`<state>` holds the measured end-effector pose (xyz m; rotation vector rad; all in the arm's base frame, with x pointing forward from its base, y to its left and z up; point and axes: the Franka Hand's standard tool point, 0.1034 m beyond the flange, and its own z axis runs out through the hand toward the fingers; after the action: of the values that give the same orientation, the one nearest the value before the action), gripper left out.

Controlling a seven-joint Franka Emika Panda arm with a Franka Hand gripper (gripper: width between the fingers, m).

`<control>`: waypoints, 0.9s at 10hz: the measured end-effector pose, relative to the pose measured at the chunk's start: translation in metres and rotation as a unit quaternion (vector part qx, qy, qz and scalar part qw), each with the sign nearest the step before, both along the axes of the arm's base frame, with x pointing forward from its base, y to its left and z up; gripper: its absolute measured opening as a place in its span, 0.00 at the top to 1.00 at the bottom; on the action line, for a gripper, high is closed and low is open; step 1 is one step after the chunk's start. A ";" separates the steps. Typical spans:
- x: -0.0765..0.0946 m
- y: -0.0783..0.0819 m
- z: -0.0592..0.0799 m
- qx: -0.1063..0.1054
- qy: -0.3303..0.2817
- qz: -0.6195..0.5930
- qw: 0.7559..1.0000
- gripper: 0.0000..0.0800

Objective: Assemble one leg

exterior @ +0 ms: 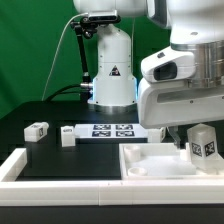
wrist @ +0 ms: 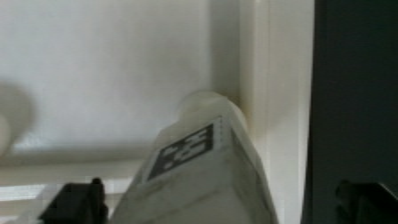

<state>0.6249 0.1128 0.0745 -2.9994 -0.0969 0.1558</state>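
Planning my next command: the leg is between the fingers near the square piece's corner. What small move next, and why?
Probably closing the fingers to grip the leg standing in the corner of the square piece. The wrist view shows it tilted, close beside the rim there. The gripper is open, not yet clamping it, so go gently.

The square piece's raised rim (wrist: pixel 276 60) crowded one side of the leg (wrist: pixel 199 150). Its other side lay open.
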 end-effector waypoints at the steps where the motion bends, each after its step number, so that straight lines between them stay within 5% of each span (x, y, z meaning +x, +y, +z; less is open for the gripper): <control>1: 0.000 0.000 0.000 0.006 -0.007 0.055 0.998 0.19; 3: 0.000 0.000 0.000 0.012 -0.014 0.106 0.994 0.19; 5: 0.000 0.000 0.000 0.012 -0.014 0.104 0.994 0.53; 6: 0.000 0.000 0.000 0.012 -0.014 0.104 0.994 0.53; 7: 0.000 0.000 0.000 0.012 -0.014 0.103 0.995 0.64; 9: 0.000 0.000 0.000 0.011 -0.013 0.094 0.995 0.64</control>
<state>0.6249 0.1130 0.0748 -2.9675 -0.3804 0.1346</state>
